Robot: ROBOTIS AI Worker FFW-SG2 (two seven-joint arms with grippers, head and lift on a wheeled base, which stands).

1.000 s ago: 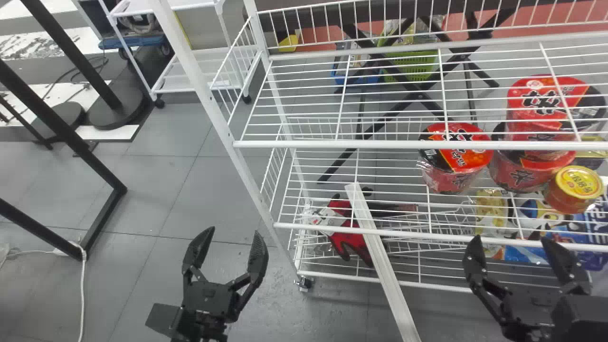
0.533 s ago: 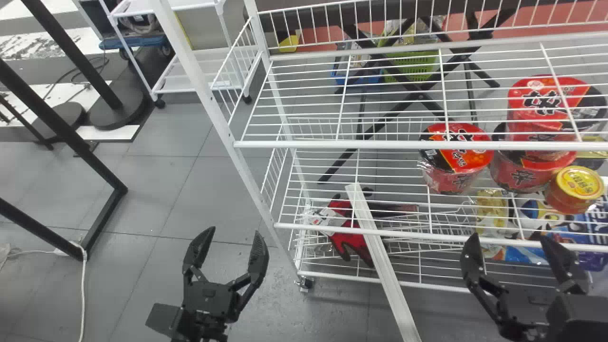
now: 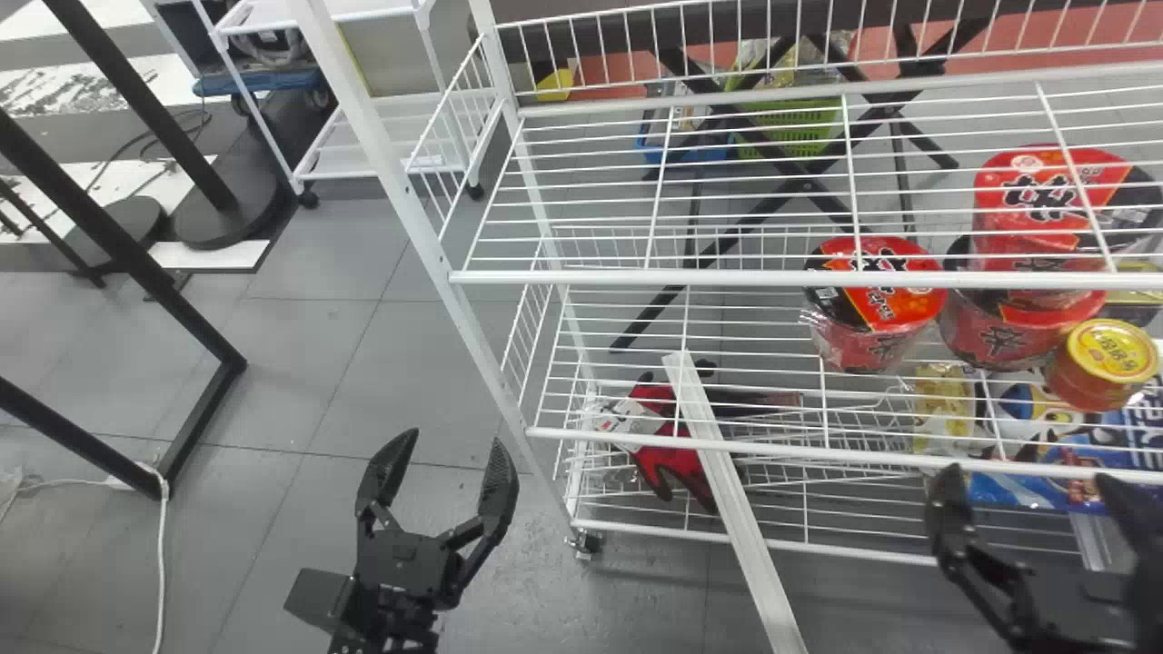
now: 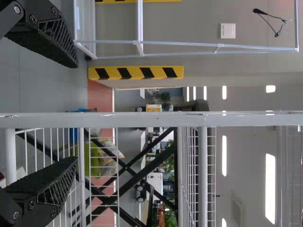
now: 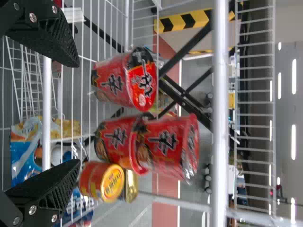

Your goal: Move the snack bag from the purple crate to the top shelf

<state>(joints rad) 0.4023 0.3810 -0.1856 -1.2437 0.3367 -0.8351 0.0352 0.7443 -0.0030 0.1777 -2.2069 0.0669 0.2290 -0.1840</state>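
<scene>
Under the upper shelf (image 3: 627,277), 3 black-lettered red cups (image 3: 879,313)

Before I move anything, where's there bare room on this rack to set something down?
The visible top shelf looks free, rightward from the left post. The middle shelf is bare between the long white strip and the nearest red noodle cup. Crowded: the middle shelf's right part, where stacked red cups stand beside a yellow-lidded jar.
</scene>
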